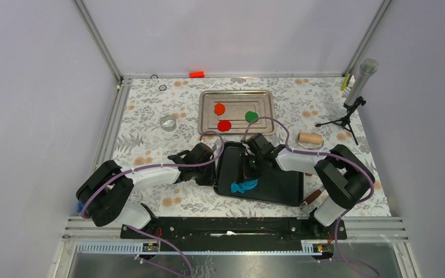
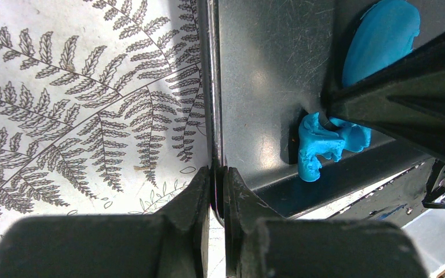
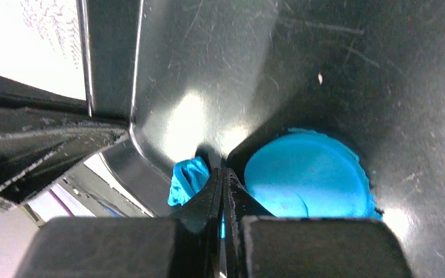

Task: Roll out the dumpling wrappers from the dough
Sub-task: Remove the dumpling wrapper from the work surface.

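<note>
A black tray [image 1: 284,185] sits between my arms. My left gripper [image 2: 217,174] is shut on its left rim [image 2: 213,116]. On the tray floor [image 3: 220,52] lies a round, flat blue dumpling wrapper [image 3: 307,174], and beside it a ragged scrap of blue dough [image 3: 186,179]. My right gripper [image 3: 222,174] stands between the two, shut, with a thin sliver of blue dough showing between its fingers. The left wrist view shows its tip against the scrap [image 2: 324,145]. Orange [image 1: 219,108], red [image 1: 225,125] and green [image 1: 251,116] wrappers lie on the silver tray [image 1: 208,98].
A wooden rolling pin [image 1: 310,139] lies right of the trays. A clear ring [image 1: 168,123] sits at the left, and a microphone on a small tripod [image 1: 353,98] at the far right. A brown-handled tool [image 1: 312,198] lies by the black tray's near right corner.
</note>
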Controlling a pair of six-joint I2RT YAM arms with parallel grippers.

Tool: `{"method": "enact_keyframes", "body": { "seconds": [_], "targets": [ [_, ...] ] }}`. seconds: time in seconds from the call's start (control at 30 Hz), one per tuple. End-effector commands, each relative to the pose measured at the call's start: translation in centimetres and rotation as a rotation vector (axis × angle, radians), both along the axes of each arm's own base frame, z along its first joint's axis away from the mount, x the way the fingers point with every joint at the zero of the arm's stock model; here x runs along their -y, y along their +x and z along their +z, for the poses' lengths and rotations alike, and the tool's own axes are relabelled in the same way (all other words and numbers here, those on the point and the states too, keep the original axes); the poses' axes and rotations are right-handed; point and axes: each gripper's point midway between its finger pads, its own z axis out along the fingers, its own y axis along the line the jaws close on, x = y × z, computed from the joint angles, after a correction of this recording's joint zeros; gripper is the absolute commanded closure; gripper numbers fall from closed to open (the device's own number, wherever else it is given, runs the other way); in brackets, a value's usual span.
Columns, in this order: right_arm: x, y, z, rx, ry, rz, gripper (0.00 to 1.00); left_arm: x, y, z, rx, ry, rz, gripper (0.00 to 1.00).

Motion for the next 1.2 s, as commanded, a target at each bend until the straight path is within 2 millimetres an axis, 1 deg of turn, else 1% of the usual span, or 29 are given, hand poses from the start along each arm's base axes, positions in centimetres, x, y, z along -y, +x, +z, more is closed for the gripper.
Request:
{"method": "enact_keyframes", "body": {
  "seconds": [0.0,0.13,0.23,0.4,0.57,0.67,0.87,0.97,1.07,1.17],
  "targets": [
    [1.6,-2.3,0.5,-0.011,-0.033,0.056,0.99,-2.5,-3.0,-3.1,-0.098,0.113,-0.055,1.0],
    [1.7,-2.9,1.6,-0.009,-0.014,0.068,0.99,-2.4,-2.9,-3.2,-0.102,0.115,-0.053,1.0],
    [2.2,-3.4,1.9,-0.013,-0.026,0.079,0.99,-2.5,-3.0,-3.3,-0.102,0.118,-0.053,1.0],
    [3.6,-4.3,1.4,-0.02,-0.07,0.1,0.99,-2.5,-3.0,-3.3,-0.102,0.121,-0.055,1.0],
    [5.1,-5.3,0.4,-0.033,-0.116,0.1,0.99,-2.5,-2.9,-3.3,-0.101,0.12,-0.054,1.0],
    [5.9,-5.6,0.3,-0.028,-0.144,0.095,0.99,-2.4,-2.9,-3.3,-0.101,0.119,-0.054,1.0],
    [7.3,-5.6,0.8,0.006,-0.193,0.08,0.99,-2.3,-2.7,-3.2,-0.099,0.116,-0.057,1.0],
    [7.5,-5.3,1.8,0.035,-0.194,0.066,0.99,-2.2,-2.7,-3.3,-0.1,0.116,-0.058,1.0],
    [6.5,-4.1,3.8,0.089,-0.144,0.039,0.99,-2.3,-2.8,-3.3,-0.103,0.119,-0.058,1.0],
    [5.0,-2.6,5.6,0.143,-0.067,-0.021,0.95,-2.2,-2.7,-3.3,-0.102,0.118,-0.057,1.0]
  ]
}}
